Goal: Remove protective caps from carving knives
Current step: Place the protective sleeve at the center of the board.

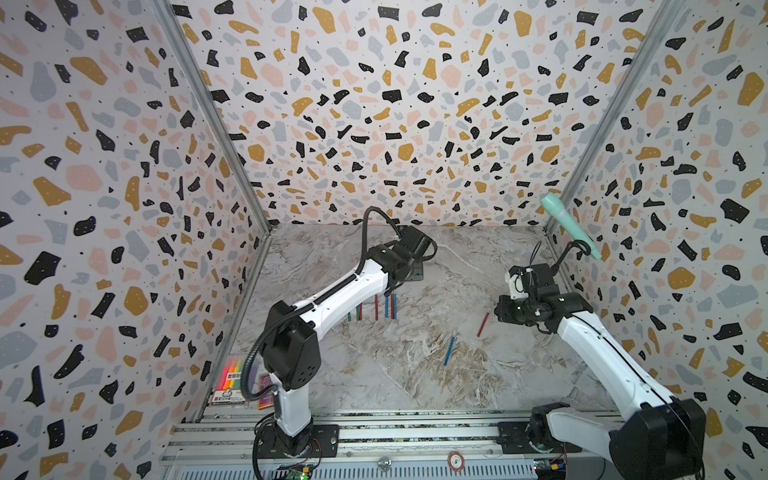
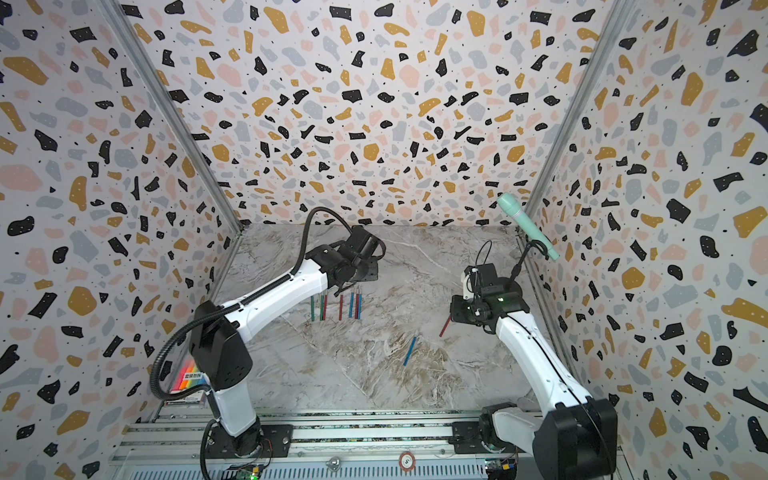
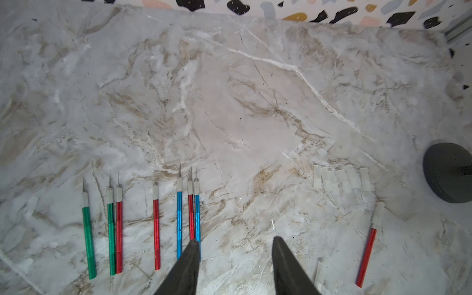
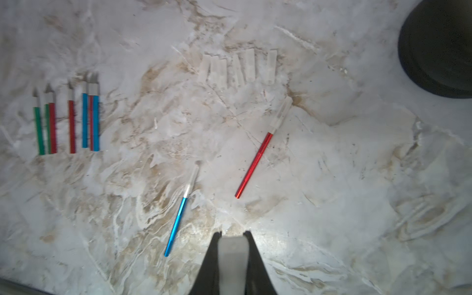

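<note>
Several uncapped carving knives lie in a row, blades bare, with green, red and blue shafts; both top views show the row. My left gripper stands open and empty just beside the row's last blue knife. Two knives lie apart, each with its clear cap on: a red one and a blue one. My right gripper is shut on a translucent protective cap, above the table near these two.
Several loose clear caps lie side by side between the row and the black round stand base. A mint-green microphone stands at the back right corner. A rainbow pen pack lies front left.
</note>
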Robot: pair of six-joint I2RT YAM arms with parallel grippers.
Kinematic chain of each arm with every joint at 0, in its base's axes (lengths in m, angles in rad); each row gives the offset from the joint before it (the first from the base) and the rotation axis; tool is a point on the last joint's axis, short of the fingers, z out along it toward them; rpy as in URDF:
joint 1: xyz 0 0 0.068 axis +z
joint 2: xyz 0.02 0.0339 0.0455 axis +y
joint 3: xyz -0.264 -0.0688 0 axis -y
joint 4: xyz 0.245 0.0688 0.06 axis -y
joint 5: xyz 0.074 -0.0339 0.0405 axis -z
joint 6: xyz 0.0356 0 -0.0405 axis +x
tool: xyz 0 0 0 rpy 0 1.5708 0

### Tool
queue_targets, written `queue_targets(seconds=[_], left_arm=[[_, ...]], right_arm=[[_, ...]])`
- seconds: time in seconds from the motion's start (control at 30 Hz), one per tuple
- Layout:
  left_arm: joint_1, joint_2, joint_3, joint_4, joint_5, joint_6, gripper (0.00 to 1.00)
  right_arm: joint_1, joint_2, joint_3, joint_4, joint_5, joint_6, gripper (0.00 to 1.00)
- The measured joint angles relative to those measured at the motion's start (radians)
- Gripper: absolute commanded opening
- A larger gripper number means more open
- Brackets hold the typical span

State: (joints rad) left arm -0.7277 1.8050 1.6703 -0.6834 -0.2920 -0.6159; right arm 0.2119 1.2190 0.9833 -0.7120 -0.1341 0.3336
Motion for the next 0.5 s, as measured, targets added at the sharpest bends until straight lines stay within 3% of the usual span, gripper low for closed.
queue_targets(seconds=[0.3, 0.5], left_arm=[[0.000, -0.291, -0.404, 0.127, 0.032, 0.025, 0.76], [-0.003, -0.454, -0.584, 0.215, 0.056, 0.002, 0.89]], right_arm=[[-0.002, 0.338, 0.242, -0.067, 0.194, -0.011, 0.00], [-0.003, 0.577, 0.394, -0.094, 0.287, -0.022, 0.00]])
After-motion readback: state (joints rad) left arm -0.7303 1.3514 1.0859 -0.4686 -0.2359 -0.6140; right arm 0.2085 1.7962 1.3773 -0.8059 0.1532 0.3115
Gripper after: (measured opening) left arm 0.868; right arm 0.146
